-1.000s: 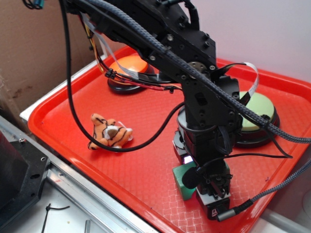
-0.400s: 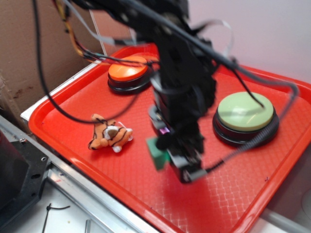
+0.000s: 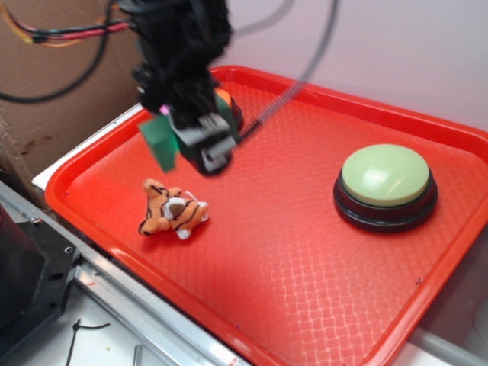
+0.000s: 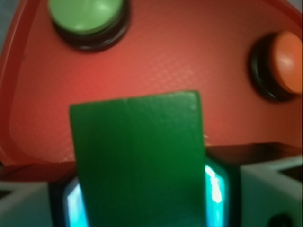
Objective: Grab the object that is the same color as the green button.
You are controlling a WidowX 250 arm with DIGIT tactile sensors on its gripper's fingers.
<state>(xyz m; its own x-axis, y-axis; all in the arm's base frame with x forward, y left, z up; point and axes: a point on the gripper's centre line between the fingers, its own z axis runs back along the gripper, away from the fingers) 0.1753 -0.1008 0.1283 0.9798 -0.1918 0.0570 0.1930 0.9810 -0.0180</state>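
My gripper (image 3: 187, 149) hangs in the air over the back left of the red tray (image 3: 305, 252), shut on the dark green block (image 3: 158, 145). The wrist view is filled by that green block (image 4: 139, 158), held between the lit jaws of the gripper (image 4: 142, 198). The pale green button (image 3: 385, 177) on its black base sits on the tray's right side, far from the gripper; it also shows at the wrist view's top left as the green button (image 4: 85, 14).
An orange striped plush tiger (image 3: 171, 210) lies on the tray just below the gripper. An orange button (image 4: 284, 61) on a black base stands at the tray's back left, mostly hidden behind the arm in the exterior view. A cardboard wall (image 3: 46, 99) stands left.
The gripper has lifted the green block from the tray's front right and carried it up and to the left, over the tiger. The green button is now uncovered.
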